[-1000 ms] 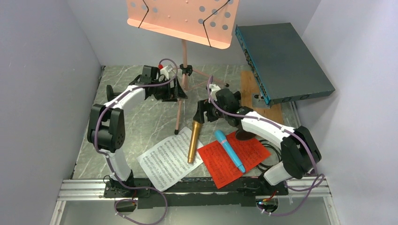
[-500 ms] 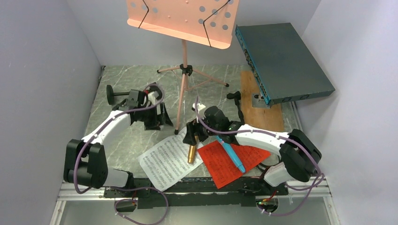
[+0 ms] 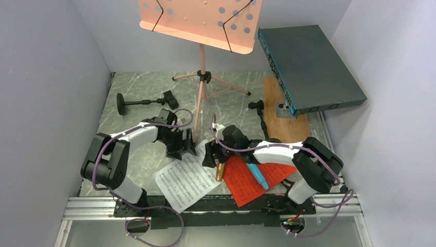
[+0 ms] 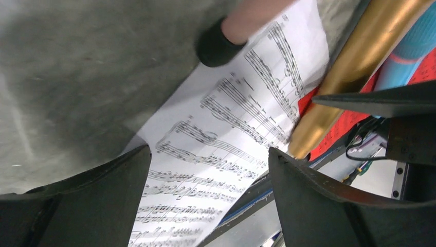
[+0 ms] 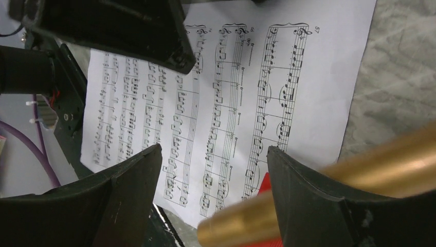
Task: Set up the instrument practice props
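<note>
Near the table's [image 3: 144,134] far left corner we see one black round-based pole [image 3: 141,102] lying flat, its base toward the left edge. Just nearer, the left gripper [image 3: 184,150] hangs low over the far end of the white sheet-music page [image 3: 186,179], which lies by the near edge. Its jaws stand wide and hold nothing; in the left wrist view only the printed page shows between them.

The pink music desk [image 3: 201,20] stands upright toward the far edge on its tripod legs [image 3: 203,77]. The black foot of the near leg [image 4: 216,46] sits at the white page's far edge.

The right gripper [image 3: 210,157] is low just beside the left one. Its jaws are also wide, with the white page showing between them. The gold microphone [image 3: 220,171] lies across the seam of the white page and the red page [image 3: 241,180] and passes close by one right finger [image 5: 329,206]; we cannot tell whether they touch.

The blue microphone [image 3: 257,175] rests on the red page. The second black pole [image 3: 262,116] lies by the wooden board [image 3: 288,128] at the right edge, where the dark-teal box [image 3: 313,67] leans at the far right corner.
</note>
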You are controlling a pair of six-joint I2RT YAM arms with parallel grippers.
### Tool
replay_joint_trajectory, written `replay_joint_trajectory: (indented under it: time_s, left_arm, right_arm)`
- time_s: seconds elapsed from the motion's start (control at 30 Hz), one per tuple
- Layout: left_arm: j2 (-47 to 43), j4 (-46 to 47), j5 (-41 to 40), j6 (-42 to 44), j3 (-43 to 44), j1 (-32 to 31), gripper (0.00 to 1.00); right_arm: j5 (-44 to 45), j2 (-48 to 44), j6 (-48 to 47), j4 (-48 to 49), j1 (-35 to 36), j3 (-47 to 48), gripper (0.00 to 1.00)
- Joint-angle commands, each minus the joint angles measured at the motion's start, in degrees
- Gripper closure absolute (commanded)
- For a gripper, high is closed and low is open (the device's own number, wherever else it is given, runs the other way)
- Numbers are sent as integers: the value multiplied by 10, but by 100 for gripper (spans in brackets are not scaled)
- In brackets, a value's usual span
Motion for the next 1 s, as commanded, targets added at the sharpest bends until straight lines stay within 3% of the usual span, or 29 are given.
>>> replay_joint_trajectory:
  time_s: [0.0, 0.27, 0.47, 0.73, 0.8, 0.97]
  left_arm:
    - [-25, -17, -13, -1, -1, -30, 11]
    - [-94, -33, 26, -32, -11, -51, 13]
    - [-142, -115, -151, -28, 33, -47, 1]
    - [-119, -43, -198, -112, -48, -31, 1]
    - [-105, -19, -194, -118, -68, -31, 1]
    - [-70, 35, -81, -117, -96, -46, 5]
  right_arm:
    - [-2, -4, 14, 34, 0, -16, 23]
    - [19, -5, 16, 11, 0, -18, 23]
    - [94, -6, 21, -60, -5, 9, 22]
    - [167, 39, 19, -142, -18, 77, 20]
    - [158, 41, 17, -145, -18, 80, 20]
    - [109, 36, 28, -103, -16, 47, 21]
